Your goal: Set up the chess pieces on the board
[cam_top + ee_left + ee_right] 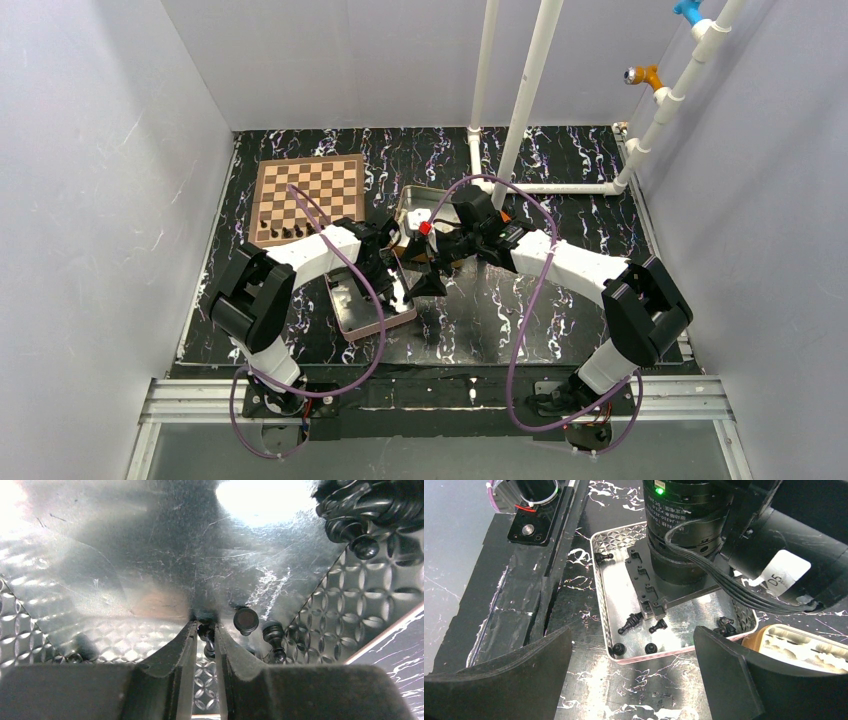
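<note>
**Left gripper pinches a piece in the tin**

Top view: the board [308,190] lies far left, with a few chess pieces [285,231] on its near row.

Left wrist: the left gripper [205,630] is narrow, clamping one black piece [207,639] over the tin [125,555].

Right wrist: the right gripper [632,632] is spread wide and holds nothing, just near of the tin.

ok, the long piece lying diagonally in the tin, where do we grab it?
Pinch the lying piece by its slim stem, from straight above, jaws across its length. It lies flat on the tin floor; the round base would likely slip.
</note>
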Robot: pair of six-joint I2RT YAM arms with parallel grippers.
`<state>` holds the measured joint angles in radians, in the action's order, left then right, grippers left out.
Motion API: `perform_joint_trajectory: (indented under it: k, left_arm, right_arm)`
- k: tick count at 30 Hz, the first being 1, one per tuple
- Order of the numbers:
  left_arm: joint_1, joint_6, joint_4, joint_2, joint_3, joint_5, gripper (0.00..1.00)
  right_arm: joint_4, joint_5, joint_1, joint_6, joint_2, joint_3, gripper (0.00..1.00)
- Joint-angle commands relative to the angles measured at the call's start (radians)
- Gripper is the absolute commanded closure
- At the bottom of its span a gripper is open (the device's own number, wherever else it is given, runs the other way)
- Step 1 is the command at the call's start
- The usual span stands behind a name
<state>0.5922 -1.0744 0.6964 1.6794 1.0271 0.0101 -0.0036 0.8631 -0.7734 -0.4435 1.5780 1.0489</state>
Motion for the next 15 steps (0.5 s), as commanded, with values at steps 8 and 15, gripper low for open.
perform_joint_trajectory:
  k: [8,15]
  left_arm:
    - [-0.028,-0.023,0.02,0.007,0.005,0.032,0.98]
    - [-0.035,0.134,0.011,-0.075,0.052,0.131,1.0]
  right_arm:
    - [0.028,0.009,0.001,0.005,-0.049,-0.011,0.02]
    - [0.026,0.01,0.002,0.002,-0.048,-0.013,0.02]
